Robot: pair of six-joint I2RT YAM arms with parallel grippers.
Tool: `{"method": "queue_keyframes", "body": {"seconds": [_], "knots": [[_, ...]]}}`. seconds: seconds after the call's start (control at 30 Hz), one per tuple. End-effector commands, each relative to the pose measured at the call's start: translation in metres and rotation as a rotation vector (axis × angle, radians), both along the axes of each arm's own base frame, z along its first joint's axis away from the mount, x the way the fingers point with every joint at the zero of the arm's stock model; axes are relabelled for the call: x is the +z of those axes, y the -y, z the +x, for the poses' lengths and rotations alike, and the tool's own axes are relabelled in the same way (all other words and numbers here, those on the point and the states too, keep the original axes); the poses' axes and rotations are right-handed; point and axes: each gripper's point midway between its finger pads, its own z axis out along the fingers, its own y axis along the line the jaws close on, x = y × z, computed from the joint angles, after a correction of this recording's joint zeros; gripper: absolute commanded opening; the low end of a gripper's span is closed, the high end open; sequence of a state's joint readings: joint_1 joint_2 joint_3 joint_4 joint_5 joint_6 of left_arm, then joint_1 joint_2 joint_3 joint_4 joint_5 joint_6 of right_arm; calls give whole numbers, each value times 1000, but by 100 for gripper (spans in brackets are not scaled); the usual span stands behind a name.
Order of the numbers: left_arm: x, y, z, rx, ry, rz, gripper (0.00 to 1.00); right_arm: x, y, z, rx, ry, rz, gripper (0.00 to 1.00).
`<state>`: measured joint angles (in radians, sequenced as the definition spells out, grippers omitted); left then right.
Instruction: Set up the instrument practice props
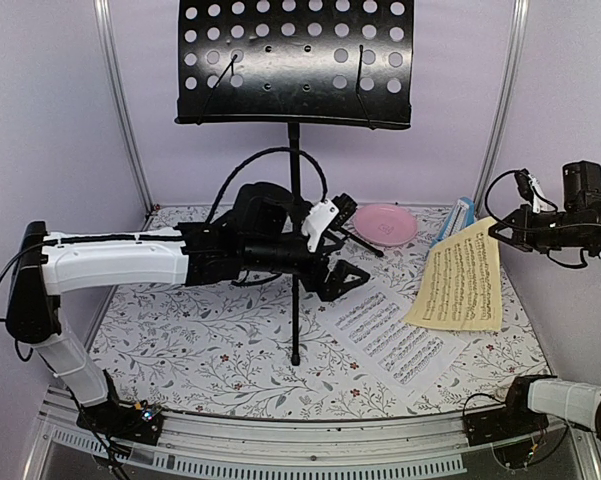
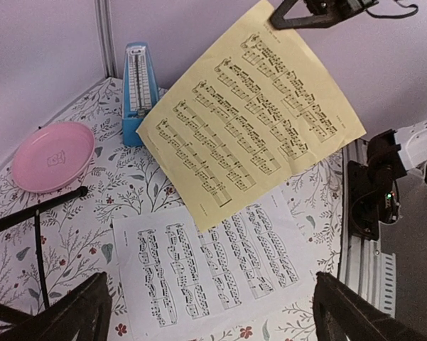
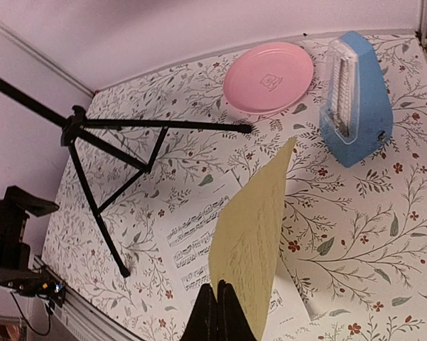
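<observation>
The black music stand [image 1: 295, 60] stands on its tripod [image 3: 106, 156] at the table's middle, its desk bare. My right gripper [image 1: 505, 228] is shut on the top corner of the pale-yellow sheet [image 1: 460, 275] and holds it hanging above the table; its fingers [image 3: 217, 312] pinch the sheet's edge [image 3: 252, 241]. The white sheet [image 1: 390, 330] lies flat on the table below it. My left gripper [image 1: 345, 275] is open and empty, hovering above the white sheet [image 2: 206, 263], its fingers [image 2: 64, 316] wide apart. The blue metronome [image 3: 355, 96] stands upright at the back right.
A pink round plate [image 1: 385, 224] lies at the back, left of the metronome [image 2: 137, 92]. A tripod leg [image 2: 35, 213] reaches toward the plate [image 2: 53, 155]. Lilac walls close in the back and sides. The floral cloth [image 1: 200, 340] covers the table.
</observation>
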<state>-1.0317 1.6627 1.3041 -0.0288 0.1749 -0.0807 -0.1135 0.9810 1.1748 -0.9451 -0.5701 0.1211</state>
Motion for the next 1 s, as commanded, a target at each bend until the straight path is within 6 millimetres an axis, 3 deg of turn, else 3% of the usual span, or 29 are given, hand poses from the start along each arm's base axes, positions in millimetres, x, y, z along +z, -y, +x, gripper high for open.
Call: {"method": "queue_keyframes", "body": {"seconds": [0.0,0.23,0.43,0.57,0.97], "knots": [[20,14,-5,-110,46,-30,99,15,-29,-30,195,30,-61,0],[38,27,-15,-236,121,-40,99,19,-89,-50,450,-34,-68,0],[36,28,-32,-355,171,-47,97,56,-118,-62,584,42,-78,0],[40,28,-36,-385,214,-65,95,63,-142,-78,693,43,-88,0],[33,33,-27,-363,251,-30,93,78,-163,-113,827,9,-55,0]]}}
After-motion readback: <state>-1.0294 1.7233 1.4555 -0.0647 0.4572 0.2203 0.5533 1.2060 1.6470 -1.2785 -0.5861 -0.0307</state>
